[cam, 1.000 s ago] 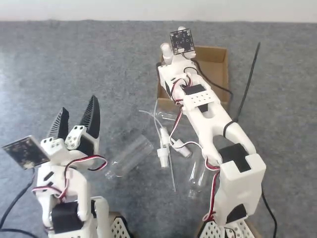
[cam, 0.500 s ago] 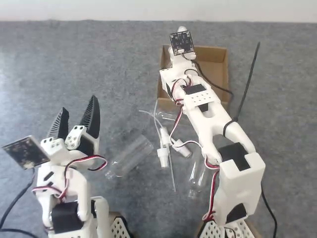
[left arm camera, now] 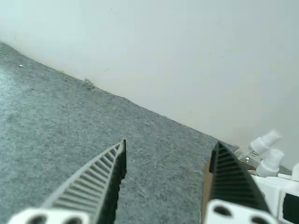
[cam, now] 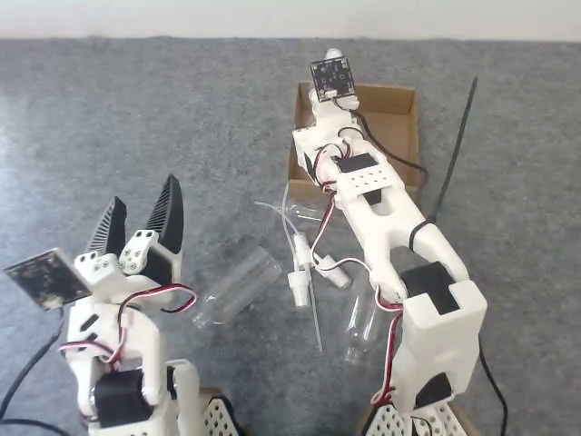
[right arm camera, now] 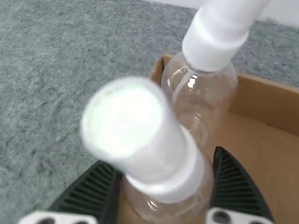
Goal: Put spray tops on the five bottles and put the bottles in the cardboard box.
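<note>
A: Where's the capped bottle (right arm camera: 156, 154)?
B: Let go between the right claw's open fingers at the cardboard box (right arm camera: 266, 100) corner, beside a standing bottle (right arm camera: 201, 86) — I'd back the claw away straight and gently. The left claw (left arm camera: 170, 143) gapes open.

Bottles (cam: 238, 289) lie on the table (cam: 136, 118) before the cardboard box (cam: 399, 118).
</note>
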